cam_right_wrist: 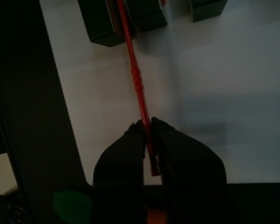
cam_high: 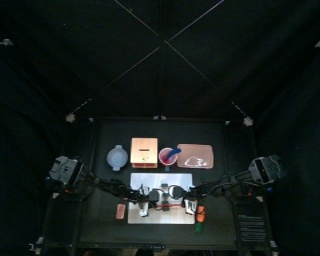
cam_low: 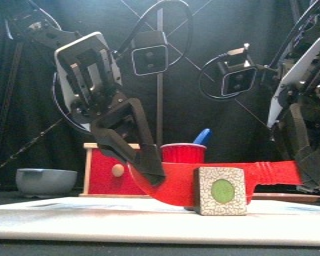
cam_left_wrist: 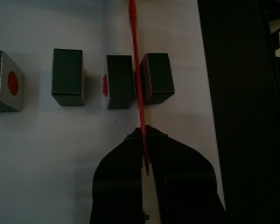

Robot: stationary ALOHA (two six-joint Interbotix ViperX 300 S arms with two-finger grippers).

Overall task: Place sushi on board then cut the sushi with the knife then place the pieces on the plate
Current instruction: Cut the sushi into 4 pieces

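Left claw (cam_left_wrist: pixel 142 133) is clamped shut on one end of the red knife (cam_left_wrist: pixel 134 61), and right claw (cam_right_wrist: pixel 149 129) is pinched closed on the other end. The blade runs between two of the four dark green sushi pieces (cam_left_wrist: pixel 69 76), which stand in a row, slightly apart, on the white board (cam_left_wrist: pixel 60 149). Behind the board on the tabletop (cam_high: pixel 109 130) stand the bowl (cam_low: pixel 45 180), wooden box (cam_low: pixel 103 165), red cup (cam_low: pixel 186 153) with a blue knife (cam_low: pixel 200 136), and pink tray (cam_high: pixel 194 155)
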